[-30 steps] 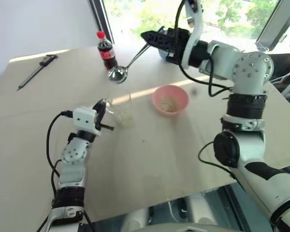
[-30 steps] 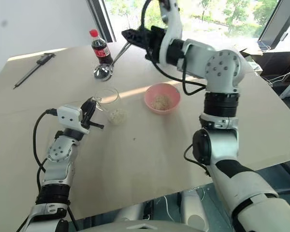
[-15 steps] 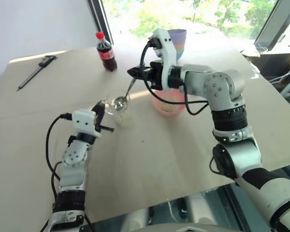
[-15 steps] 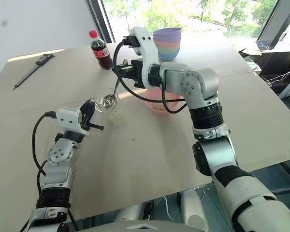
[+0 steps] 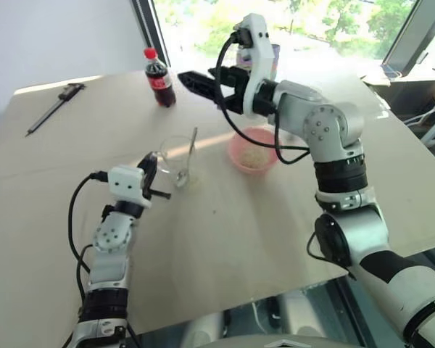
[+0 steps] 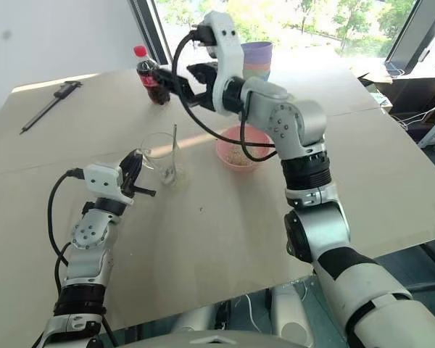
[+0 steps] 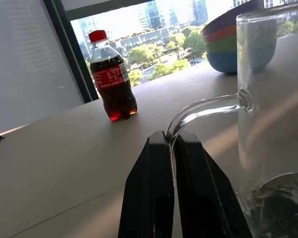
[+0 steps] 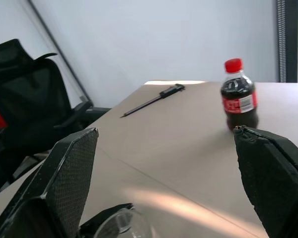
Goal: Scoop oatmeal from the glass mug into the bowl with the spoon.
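Pinching glass mug (image 7: pixel 268 99) handle: left pincer (image 7: pixel 175 144); right pincer (image 5: pixel 196 78) spread wide (empty), spoon (image 5: pixel 187 156) in mug.

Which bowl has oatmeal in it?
The single pink bowl beside the glass mug; oatmeal shows inside. The stacked bowls sit farther back.

The left gripper (image 7: pixel 173 148) pinched the glass mug (image 5: pixel 175 156) handle, forearm low. The right gripper (image 5: pixel 192 80) hung raised, fingers spread wide, empty.
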